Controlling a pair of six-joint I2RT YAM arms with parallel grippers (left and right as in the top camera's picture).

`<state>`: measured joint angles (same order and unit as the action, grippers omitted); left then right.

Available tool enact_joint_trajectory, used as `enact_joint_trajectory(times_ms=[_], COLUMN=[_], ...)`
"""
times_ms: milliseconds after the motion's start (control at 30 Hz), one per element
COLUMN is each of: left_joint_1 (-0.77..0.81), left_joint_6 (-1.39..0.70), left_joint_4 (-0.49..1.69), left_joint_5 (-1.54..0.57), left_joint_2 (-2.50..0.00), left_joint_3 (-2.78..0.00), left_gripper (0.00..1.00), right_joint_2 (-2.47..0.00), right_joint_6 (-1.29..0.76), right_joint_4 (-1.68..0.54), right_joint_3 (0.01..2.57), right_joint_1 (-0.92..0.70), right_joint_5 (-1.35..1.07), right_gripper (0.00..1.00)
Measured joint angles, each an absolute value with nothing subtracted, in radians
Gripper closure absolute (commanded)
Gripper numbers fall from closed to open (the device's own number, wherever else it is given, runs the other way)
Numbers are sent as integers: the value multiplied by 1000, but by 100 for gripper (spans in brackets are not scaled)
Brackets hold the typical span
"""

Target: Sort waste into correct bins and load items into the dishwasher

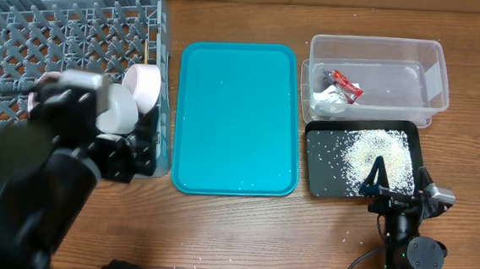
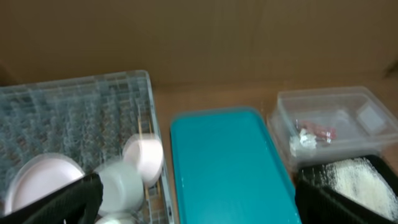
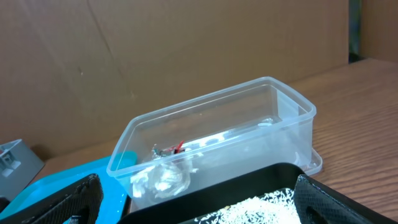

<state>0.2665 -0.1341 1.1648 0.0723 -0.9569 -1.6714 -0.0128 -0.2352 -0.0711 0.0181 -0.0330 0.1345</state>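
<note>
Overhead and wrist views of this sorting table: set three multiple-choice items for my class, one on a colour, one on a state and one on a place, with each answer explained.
1. The rice lies on a tray of which colour?
A teal; B black; C grey.
2. The right gripper is:
A open; B shut on a chopstick; C shut on a cup.
3. The red wrapper lies:
A among the rice; B in the clear tub; C in the right gripper.

Answers:
1 B: the white grains show against a black surface.
2 A: the right wrist view shows its fingers far apart, holding nothing.
3 B: it sits inside the tub, beside the white paper scrap.
</note>
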Motion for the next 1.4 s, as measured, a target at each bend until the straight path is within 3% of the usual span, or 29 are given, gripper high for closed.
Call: enact_joint_trajectory(times_ms=[333,633,867,1400], left_joint_1=[215,215,215,215], left_joint_6=[-94,-97,-97,-97], left_joint_4=[689,327,262,111], left_joint_5=[60,56,57,57], left_joint_2=[-445,-160,-25,-15], left_joint_3=[-1013,-508,-260,-34], left_gripper=[0,0,0,0], right_joint_2=[-13,-13,-13,-13], right_joint_6=[-235,-235,-235,-235], right_joint_4=[-72,-72,-72,-72], right_joint_3=[18,18,18,19], right_joint_1=[-33,-33,-33,-33], right_joint_5=[134,135,134,134], right_gripper=[0,0,0,0])
